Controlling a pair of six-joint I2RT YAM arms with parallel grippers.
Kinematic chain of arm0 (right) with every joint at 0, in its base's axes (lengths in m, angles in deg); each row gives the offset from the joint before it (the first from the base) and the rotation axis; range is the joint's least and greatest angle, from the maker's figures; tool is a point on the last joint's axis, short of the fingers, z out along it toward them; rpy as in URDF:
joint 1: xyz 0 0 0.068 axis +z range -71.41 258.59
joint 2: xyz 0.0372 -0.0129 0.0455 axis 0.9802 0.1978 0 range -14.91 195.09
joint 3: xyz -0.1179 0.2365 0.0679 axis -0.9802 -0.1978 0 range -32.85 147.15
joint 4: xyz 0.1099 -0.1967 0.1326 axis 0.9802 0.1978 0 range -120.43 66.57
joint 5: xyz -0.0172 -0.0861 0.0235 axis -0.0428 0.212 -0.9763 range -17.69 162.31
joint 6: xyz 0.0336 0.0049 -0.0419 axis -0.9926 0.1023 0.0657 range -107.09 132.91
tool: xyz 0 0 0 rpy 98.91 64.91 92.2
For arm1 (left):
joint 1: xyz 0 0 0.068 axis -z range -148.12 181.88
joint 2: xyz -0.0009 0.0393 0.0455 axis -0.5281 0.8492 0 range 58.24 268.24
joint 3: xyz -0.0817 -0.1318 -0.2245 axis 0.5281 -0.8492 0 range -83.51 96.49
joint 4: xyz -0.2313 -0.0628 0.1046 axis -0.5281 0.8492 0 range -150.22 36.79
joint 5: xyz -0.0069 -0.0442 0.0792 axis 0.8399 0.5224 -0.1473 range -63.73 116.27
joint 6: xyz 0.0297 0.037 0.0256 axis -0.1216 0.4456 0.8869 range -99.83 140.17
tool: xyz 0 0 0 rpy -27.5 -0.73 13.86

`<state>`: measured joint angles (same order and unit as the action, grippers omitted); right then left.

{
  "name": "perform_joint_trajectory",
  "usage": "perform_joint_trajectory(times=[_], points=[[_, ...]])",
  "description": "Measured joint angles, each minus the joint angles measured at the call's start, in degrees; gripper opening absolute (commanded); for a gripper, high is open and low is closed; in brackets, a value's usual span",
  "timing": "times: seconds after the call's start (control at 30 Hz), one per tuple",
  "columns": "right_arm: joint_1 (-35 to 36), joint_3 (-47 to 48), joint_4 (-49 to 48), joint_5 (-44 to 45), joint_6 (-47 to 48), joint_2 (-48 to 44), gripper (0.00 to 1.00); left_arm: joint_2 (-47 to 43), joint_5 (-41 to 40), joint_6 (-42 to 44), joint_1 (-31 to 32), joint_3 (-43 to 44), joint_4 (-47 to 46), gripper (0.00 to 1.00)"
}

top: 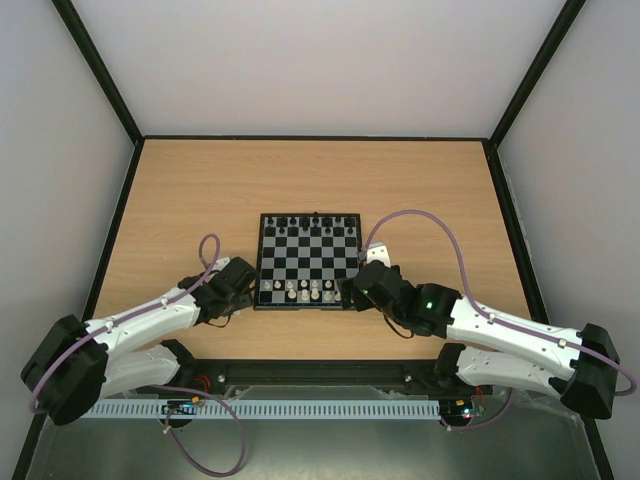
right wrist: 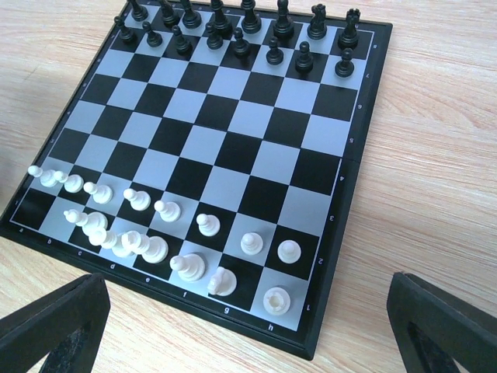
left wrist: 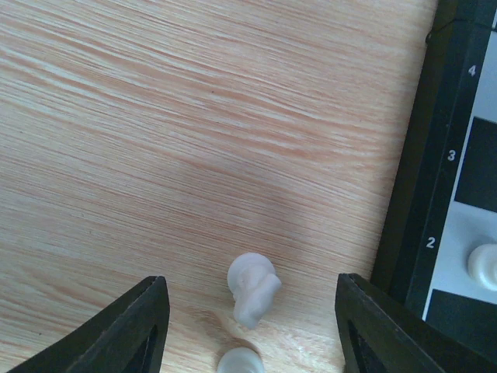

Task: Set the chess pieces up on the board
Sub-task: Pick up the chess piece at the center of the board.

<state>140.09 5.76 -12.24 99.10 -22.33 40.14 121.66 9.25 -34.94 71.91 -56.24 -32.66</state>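
my left end effector (left wrist: 248,318) is low over the counter (left wrist: 155,116), its jaws moderately apart with a loose white piece (left wrist: 252,291) between them and neither finger touching it that i can see; it holds nothing. a second white piece (left wrist: 239,362) sits just nearer the camera, almost against the first. both lie off the board (left wrist: 400,202), just beside its left rim.

i judge the piece to be very light, hard, smooth plastic, so it should skid or pop out if pinched off-centre. it looks tipped on its side, though i can't be sure. i'd take it across the thicker body, square between the pads, and squeeze gently.

room is tight: the neighbour could get nudged, and the rim is a raised edge close to the right-hand finger. to the left the counter is bare wood.

my right end effector (right wrist: 245,311) hangs wide and empty over the near right corner of the board, where the white men (right wrist: 155,249) crowd the near two rows and the black men (right wrist: 241,35) fill the far rows
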Motion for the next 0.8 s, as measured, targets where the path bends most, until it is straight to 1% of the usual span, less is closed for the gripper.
perform_joint_trajectory(times=[0.13, 0.2, 0.3, 0.37, 0.43, 0.57, 0.67, 0.8], points=[[0.00, 0.00, -0.11, -0.02, 0.13, 0.02, 0.99, 0.07, 0.17, 0.20, -0.11, -0.28, -0.28, 0.49], [0.00, 0.00, -0.11, -0.02, 0.13, 0.04, 0.99, 0.17, 0.13, 0.28, -0.20, -0.28, -0.46, 0.41], [0.00, 0.00, -0.11, -0.09, 0.15, 0.07, 0.99, 0.46, 0.17, 0.59, -0.20, -0.28, -0.96, 0.33], [0.00, 0.00, -0.11, -0.13, 0.15, 0.09, 0.99, 0.57, 0.15, 0.72, -0.20, -0.28, -1.18, 0.30], [0.00, 0.00, -0.13, -0.15, 0.15, 0.09, 0.98, 0.68, 0.11, 0.66, -0.20, -0.28, -1.31, 0.24], [-0.02, 0.00, -0.13, -0.17, 0.15, 0.13, 0.99, 0.76, 0.15, 0.87, -0.22, -0.28, -1.46, 0.16], [-0.02, 0.00, -0.13, -0.17, 0.17, 0.15, 0.98, 0.79, 0.09, 0.83, -0.22, -0.28, -1.57, 0.05], [-0.04, 0.00, -0.13, -0.17, 0.17, 0.15, 0.99, 1.05, -0.17, 1.22, -0.22, -0.20, -1.99, 0.02]])
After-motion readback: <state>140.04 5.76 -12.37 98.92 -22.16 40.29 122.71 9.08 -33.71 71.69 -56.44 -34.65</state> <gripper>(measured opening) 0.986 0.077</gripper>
